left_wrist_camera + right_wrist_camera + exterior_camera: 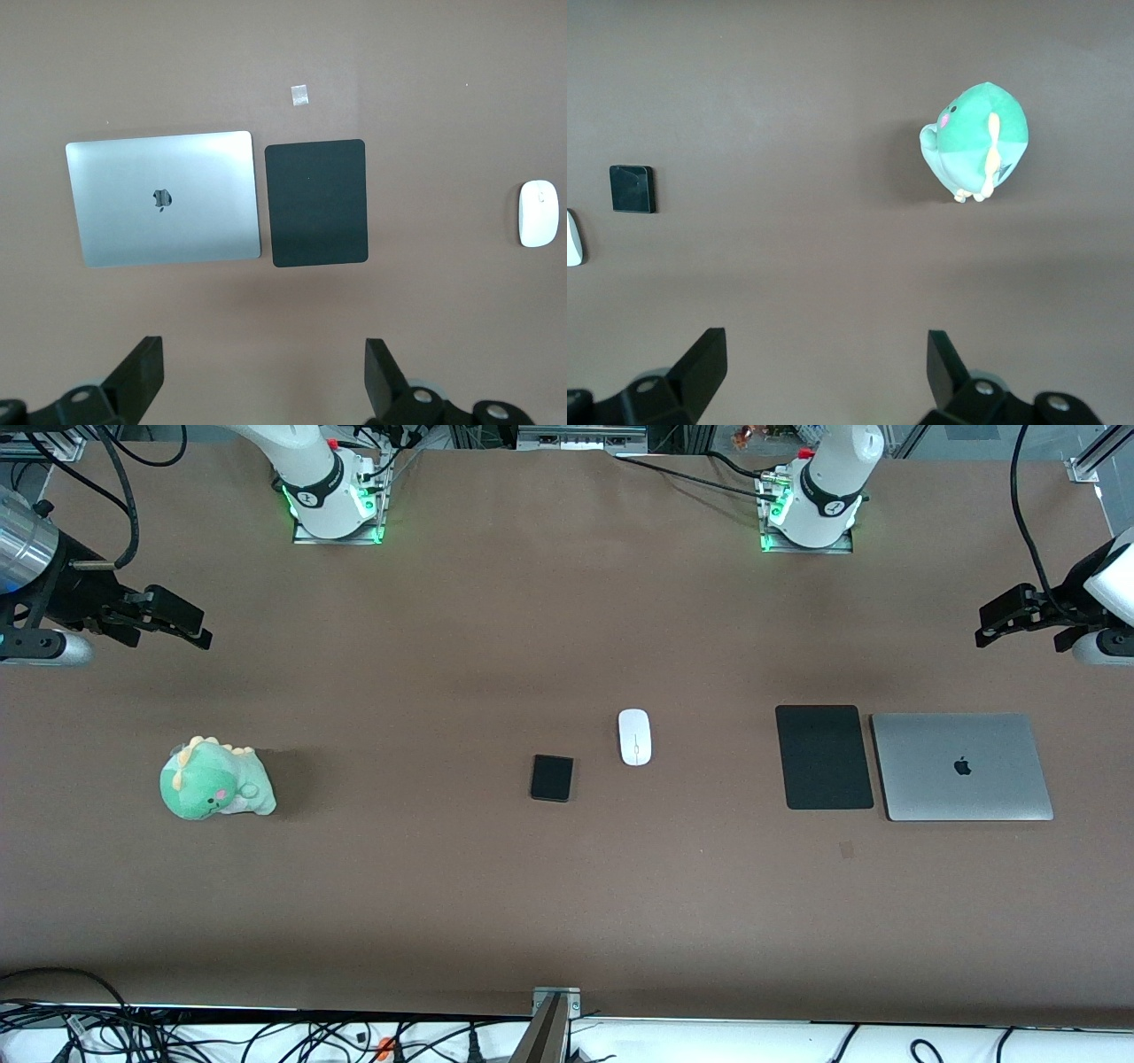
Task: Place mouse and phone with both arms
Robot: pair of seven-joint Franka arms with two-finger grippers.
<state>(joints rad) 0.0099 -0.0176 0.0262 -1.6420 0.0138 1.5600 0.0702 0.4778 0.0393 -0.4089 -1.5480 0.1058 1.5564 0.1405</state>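
Observation:
The white mouse (pixel 634 737) lies near the table's middle; it also shows in the left wrist view (pixel 538 213) and partly at the edge of the right wrist view (pixel 572 239). The black phone (pixel 552 778) lies beside it, a little nearer the front camera and toward the right arm's end; it shows in the right wrist view (pixel 633 189). My left gripper (pixel 997 622) hangs open and empty above the table at the left arm's end (pixel 264 372). My right gripper (pixel 190 627) hangs open and empty above the right arm's end (pixel 826 370).
A matte black mouse pad (pixel 824 757) and a closed silver laptop (pixel 961 767) lie side by side toward the left arm's end. A green plush dinosaur (pixel 215 779) sits toward the right arm's end. A small tape mark (pixel 846 850) is near the pad.

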